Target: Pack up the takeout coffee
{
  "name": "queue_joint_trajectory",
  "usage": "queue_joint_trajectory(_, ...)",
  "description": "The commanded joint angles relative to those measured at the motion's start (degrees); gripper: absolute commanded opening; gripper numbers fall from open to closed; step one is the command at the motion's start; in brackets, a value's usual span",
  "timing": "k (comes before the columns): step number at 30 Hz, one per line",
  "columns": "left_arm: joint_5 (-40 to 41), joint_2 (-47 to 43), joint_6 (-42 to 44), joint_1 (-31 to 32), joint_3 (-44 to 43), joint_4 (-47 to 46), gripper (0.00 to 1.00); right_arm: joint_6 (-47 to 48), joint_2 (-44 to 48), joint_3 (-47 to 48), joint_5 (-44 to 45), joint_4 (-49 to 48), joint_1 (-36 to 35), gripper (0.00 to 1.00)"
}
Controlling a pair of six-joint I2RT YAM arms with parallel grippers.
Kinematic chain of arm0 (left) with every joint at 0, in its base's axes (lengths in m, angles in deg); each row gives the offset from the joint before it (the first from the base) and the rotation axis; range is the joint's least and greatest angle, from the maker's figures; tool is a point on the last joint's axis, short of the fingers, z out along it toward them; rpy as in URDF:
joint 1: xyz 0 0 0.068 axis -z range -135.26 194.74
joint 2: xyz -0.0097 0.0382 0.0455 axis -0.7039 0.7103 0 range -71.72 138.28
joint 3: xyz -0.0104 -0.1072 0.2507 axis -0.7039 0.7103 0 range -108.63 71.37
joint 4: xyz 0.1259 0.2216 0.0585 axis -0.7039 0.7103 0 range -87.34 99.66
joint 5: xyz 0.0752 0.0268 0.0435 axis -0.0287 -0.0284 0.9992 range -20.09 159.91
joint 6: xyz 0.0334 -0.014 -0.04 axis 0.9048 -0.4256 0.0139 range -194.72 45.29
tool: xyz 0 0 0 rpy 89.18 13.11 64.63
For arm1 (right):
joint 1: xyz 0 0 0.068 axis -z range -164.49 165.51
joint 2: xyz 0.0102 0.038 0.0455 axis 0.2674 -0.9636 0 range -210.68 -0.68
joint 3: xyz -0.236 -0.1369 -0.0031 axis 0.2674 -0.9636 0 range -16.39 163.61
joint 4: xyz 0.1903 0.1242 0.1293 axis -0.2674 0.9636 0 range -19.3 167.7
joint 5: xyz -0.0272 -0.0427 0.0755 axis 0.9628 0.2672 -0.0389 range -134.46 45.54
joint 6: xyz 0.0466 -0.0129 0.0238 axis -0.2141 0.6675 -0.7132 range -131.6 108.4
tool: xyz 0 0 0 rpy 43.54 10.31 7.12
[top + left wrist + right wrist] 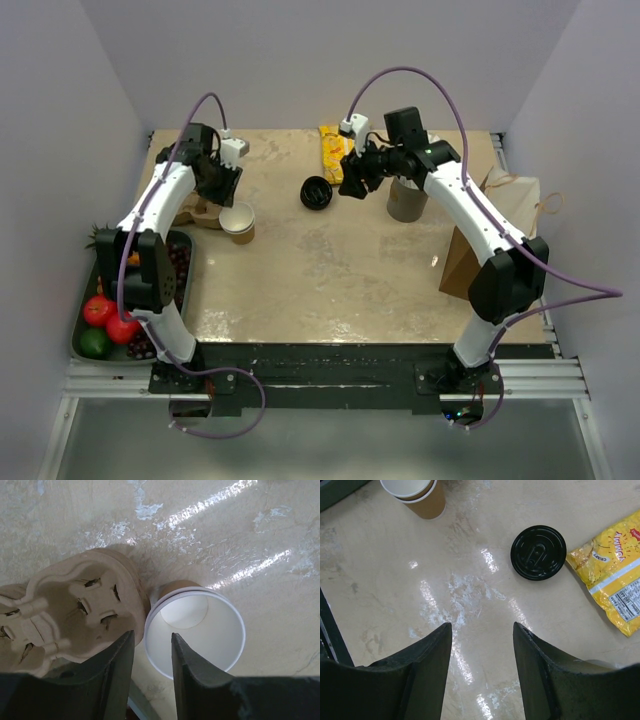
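Observation:
A kraft-brown paper cup (238,222) (195,630), white inside and lidless, stands upright at the table's left. A second rim shows just under the first, so it looks nested in another cup (422,500). My left gripper (224,190) (152,639) hangs over its left rim, open. One finger is outside the cup, beside the cardboard carrier (65,615), and the other is over the cup's inside. A round black lid (316,192) (538,552) lies flat mid-table. Just right of the lid, above bare table, my right gripper (350,183) (482,630) is open and holds nothing.
The moulded carrier (200,212) touches the cup's left side. A yellow snack bag (332,152) (612,590) lies behind the lid. A grey cup (407,198) and a brown paper bag (490,235) stand on the right. A fruit tray (185,290) sits at the left edge.

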Motion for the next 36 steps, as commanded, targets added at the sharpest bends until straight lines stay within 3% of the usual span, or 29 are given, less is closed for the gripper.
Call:
queue_joint_trajectory(1,2.81,1.01,0.51,-0.38,-2.7,0.75,0.4,-1.22,0.82,1.59,-1.85,-1.05,-0.29,0.56)
queue_joint_trajectory(17,2.2,2.94,0.25,-0.47,-3.49,1.36,0.3,-1.66,0.73,1.5,-2.2,-1.32,-0.64,0.56)
queue_joint_trajectory(21,2.02,3.03,0.43,-0.47,-3.32,1.72,0.22,-1.84,0.47,1.5,-2.2,-1.32,-0.64,0.56)
queue_joint_trajectory(36,3.34,2.94,0.6,-0.56,-2.18,2.24,0.21,-1.93,0.21,0.71,-2.55,-2.11,-0.82,0.56)
